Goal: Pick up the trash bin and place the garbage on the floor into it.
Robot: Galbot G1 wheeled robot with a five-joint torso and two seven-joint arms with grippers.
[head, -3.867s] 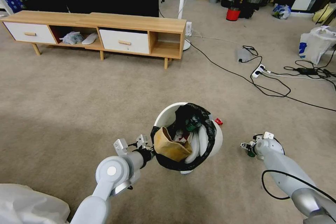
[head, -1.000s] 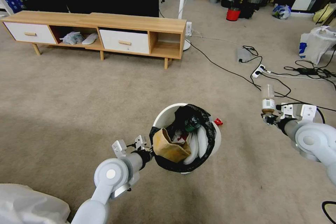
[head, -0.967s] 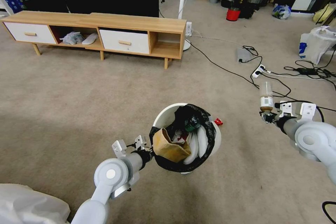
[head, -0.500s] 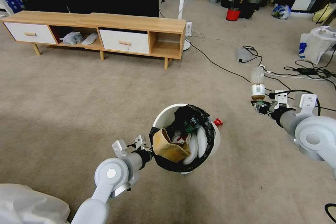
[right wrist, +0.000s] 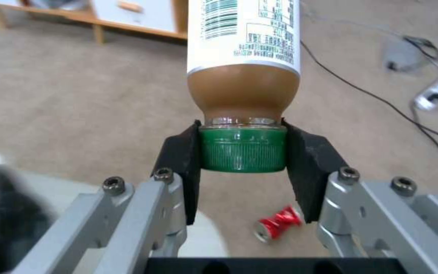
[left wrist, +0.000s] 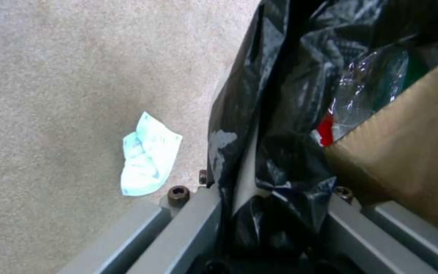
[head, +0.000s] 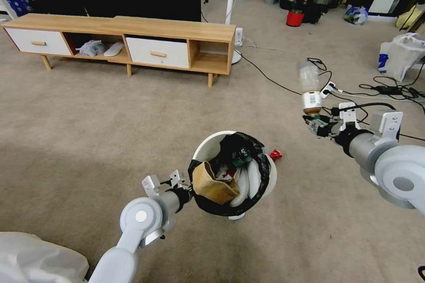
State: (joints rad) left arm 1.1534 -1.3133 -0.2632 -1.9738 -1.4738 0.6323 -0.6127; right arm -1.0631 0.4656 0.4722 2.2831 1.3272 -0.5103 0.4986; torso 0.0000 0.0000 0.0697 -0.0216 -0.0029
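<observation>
**Trash bin held aloft, bottle gripped beside it**

Trash bin (head: 234, 172): small round white bin with a black bag liner (left wrist: 280, 114), held off the floor (head: 110, 132) in front of the robot, low and central in the head view. The left gripper (head: 183, 192) is clamped on its left rim; the left wrist view shows the grey fingers (left wrist: 194, 224) pinching white rim and liner between them.

Contents of the bin: a brown paper carton (head: 214, 185) leaning at the near side, white pieces (head: 248, 179) beside it, a dark green item (head: 242, 157) farther back, and a bit of red (left wrist: 325, 131) against the carton.

Bottle (head: 311, 90): clear plastic with a white printed label and a little brown liquid, held cap-down. The right gripper (right wrist: 243, 152) has its black pads (right wrist: 183, 160) closed on the green cap (right wrist: 243, 148). Gripper and bottle are to the right of the bin and beyond it, apart from the rim, raised above the carpet.

Garbage on the floor: a crushed red can (head: 275, 154) just beside the bin's far right side; a pale crumpled tissue (left wrist: 148, 156) near the bin's underside in the left wrist view.

Surroundings: a low wooden cabinet (head: 124, 40) with white drawers well behind; black cables (head: 345, 110) and a power strip (head: 326, 89) on the right; a white plastic bag (head: 398, 57) at the far right.
</observation>
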